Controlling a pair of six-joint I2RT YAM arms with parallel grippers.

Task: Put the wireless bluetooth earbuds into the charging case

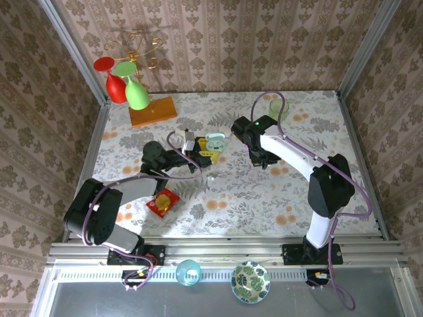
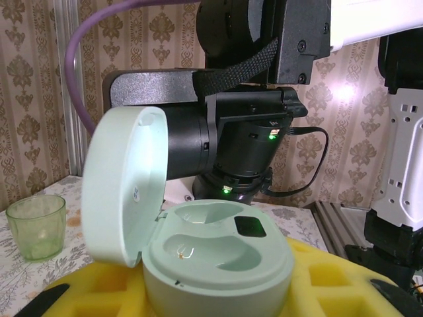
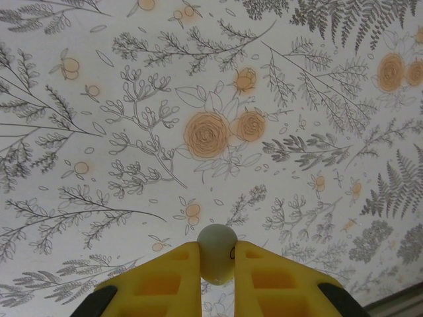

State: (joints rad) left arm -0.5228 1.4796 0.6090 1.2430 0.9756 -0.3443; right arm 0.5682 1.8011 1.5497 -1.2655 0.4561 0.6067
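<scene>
The pale green charging case stands open between the yellow fingers of my left gripper, which is shut on its base. Its lid is tipped up to the left, and both wells look empty. From above, the case sits at the tip of the left gripper, mid-table. My right gripper is shut on a pale green earbud and hangs over the flowered tablecloth. In the top view the right gripper is to the right of the case. A small whitish piece lies on the cloth near the left gripper.
A green glass cup stands at the back of the table, and shows again as the cup left of the case. A stand with red and green wine glasses fills the back left corner. A red and yellow item lies front left.
</scene>
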